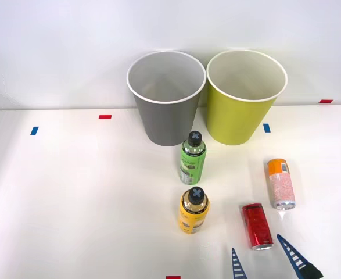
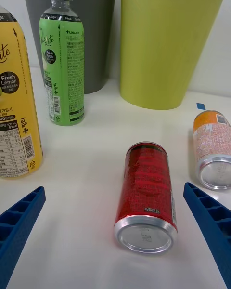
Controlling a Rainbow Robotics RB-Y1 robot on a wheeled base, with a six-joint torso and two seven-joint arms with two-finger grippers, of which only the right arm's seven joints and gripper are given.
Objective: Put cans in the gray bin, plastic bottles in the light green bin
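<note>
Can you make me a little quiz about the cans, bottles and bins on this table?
1. True or false: the red can is lying on its side.
2. Which bin stands on the robot's left: A the gray bin, B the green bin?
3. Fill in: the two bottles, green and yellow, stand ____.

Key:
1. True; it lies just ahead of the open fingers of the pincer.
2. A.
3. Upright, black caps on top.
</note>
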